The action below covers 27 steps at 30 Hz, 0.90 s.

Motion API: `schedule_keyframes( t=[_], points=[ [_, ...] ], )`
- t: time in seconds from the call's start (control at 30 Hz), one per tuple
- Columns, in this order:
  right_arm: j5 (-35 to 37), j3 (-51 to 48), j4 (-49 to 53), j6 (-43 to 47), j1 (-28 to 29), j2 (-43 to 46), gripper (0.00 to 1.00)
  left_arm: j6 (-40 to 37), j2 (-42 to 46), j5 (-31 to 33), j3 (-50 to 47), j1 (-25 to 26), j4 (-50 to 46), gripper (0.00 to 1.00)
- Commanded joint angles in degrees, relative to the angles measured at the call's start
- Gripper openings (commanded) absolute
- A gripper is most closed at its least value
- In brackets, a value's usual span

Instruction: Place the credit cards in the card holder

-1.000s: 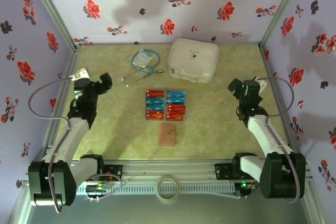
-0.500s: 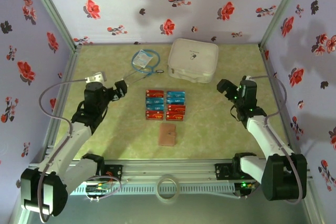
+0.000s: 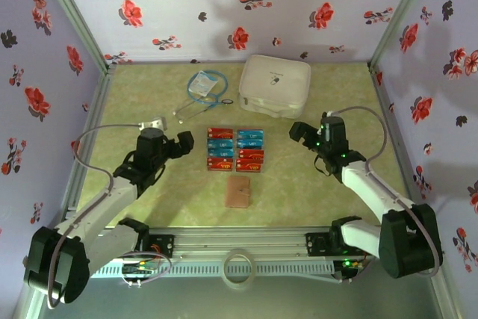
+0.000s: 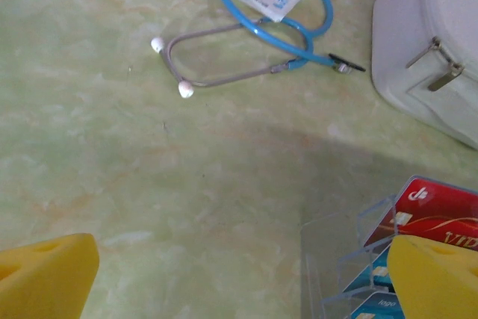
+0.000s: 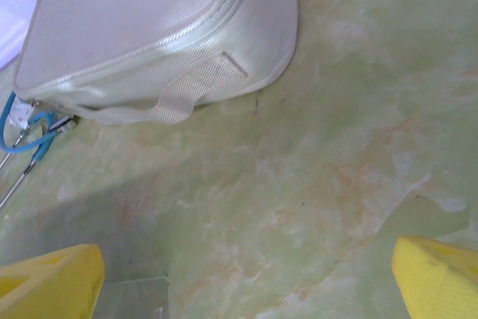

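Left claw (image 3: 181, 142), right claw (image 3: 297, 131) both spread, empty, swung inward flanking credit cards (image 3: 235, 149); card holder (image 3: 239, 192) untouched, pickup likely next

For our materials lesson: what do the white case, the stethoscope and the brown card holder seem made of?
White case: probably woven fabric; textured weave, sewn strap, metal zip pull. Stethoscope: glossy blue rubbery tubing, shiny metal ear tubes. Card holder: matte tan, perhaps leather or imitation; too small to tell.
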State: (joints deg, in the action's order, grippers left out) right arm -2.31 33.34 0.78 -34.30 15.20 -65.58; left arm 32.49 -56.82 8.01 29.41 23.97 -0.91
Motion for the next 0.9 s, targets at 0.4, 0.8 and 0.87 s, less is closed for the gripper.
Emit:
schedule_keyframes(
  t=[0.4, 0.8, 0.87],
  points=[
    [1.8, 1.6, 2.6, 1.2, 9.3, -7.5, 0.96, 4.4, -2.3, 2.4, -2.0, 4.5, 2.4, 1.00],
    [2.3, -0.3, 4.6, -2.8, 16.7, -5.3, 0.88, 6.0, -4.3, 2.7, -2.9, 9.5, 1.6, 1.00],
    [2.4, -1.0, 4.9, -3.3, 17.9, -4.5, 0.87, 6.2, -4.7, 2.8, -3.0, 10.2, 1.5, 1.00]
  ],
)
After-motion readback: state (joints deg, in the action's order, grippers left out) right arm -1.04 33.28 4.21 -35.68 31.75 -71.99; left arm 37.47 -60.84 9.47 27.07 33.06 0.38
